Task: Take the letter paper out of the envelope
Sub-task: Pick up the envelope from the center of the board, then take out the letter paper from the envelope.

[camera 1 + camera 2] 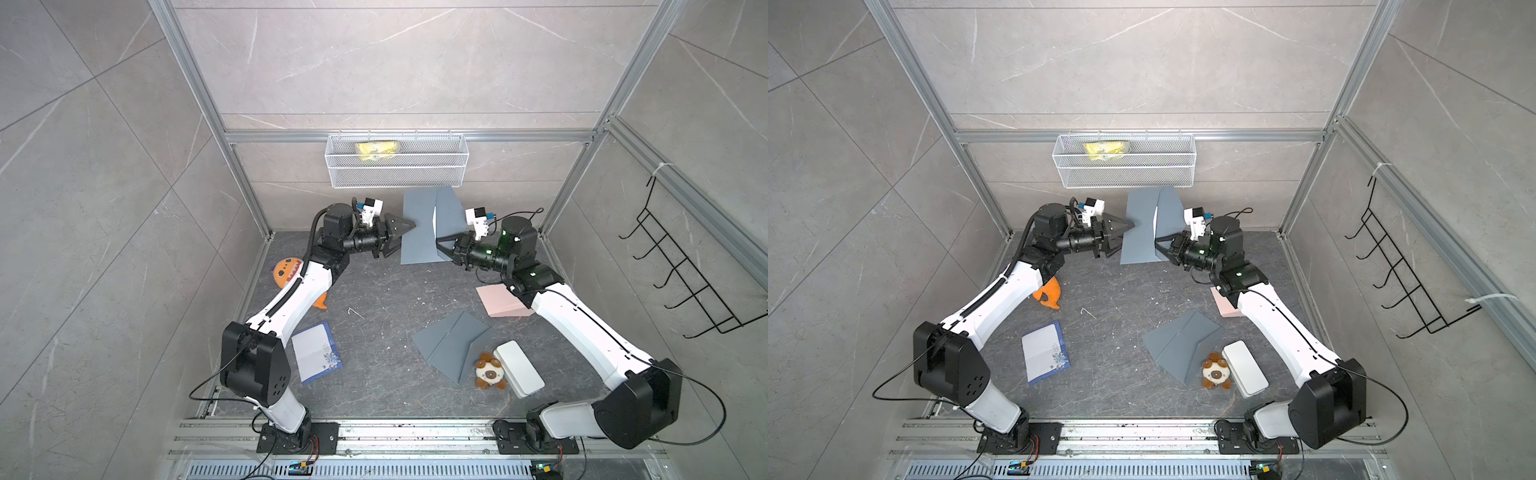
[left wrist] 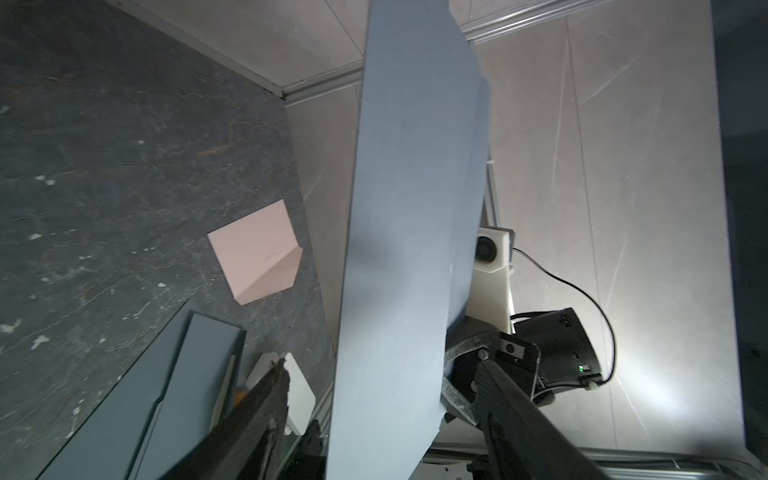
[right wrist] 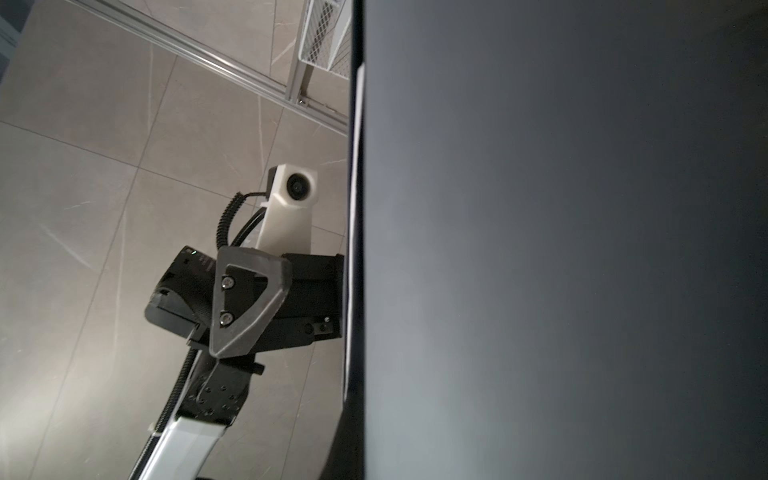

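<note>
Left wrist view: envelope [image 2: 407, 208] is clamped by right gripper [image 1: 439, 244] alone, left gripper [image 1: 405, 236] released; slipping is risked.

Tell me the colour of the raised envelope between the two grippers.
The envelope is plain slate grey-blue, with no pattern. It shows best in a top view.

Robotics laboratory test cell. The workspace is enclosed by an aluminium extrusion frame [image 1: 407, 136] with grey tile-pattern wall panels [image 1: 395, 62]. A left arm [image 1: 291, 299] and a right arm [image 1: 582, 328] are bolted to a metal mounting rail [image 1: 415, 432] at the front edge of the dark tabletop [image 1: 374, 299], with exposed cabling. A wire mesh basket [image 1: 397, 174] and a black wire rack [image 1: 685, 282] hang on the frame.
</note>
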Controlling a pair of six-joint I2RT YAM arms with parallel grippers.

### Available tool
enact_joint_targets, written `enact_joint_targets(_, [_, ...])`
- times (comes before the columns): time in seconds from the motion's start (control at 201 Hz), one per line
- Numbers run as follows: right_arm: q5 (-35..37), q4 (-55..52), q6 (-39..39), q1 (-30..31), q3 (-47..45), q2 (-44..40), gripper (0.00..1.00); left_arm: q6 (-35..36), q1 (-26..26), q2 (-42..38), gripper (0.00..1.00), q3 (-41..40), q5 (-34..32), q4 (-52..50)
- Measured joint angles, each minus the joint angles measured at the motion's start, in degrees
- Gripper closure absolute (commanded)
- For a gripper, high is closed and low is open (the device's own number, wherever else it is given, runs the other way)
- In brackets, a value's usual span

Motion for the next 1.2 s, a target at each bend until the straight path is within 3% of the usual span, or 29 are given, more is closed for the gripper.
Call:
enact_joint_targets(0.264, [18.5,-17.2,-19.9,4.4,2.9,-2.1,1.00,7.3,-0.6,-1.5,0.42,6.1,-7.8,-13.2])
enact_joint_targets(0.572, [30.7,-23.7,-29.3,9.4,4.1,-1.5,1.00,8.8,-4.7,-0.2,0.63,13.5,-9.0,-15.8])
enact_joint_targets(0.796, [32.8,-26.8,-31.2,12.5,8.4,1.5,1.00,8.7,-7.6,3.8,0.74,16.3,-9.3,-15.7])
enact_joint_targets(1.204, [32.8,-35.3,-31.1,15.5,17.2,7.0,1.00,10.1,-8.8,6.7,0.78,20.8,-10.1,-16.9])
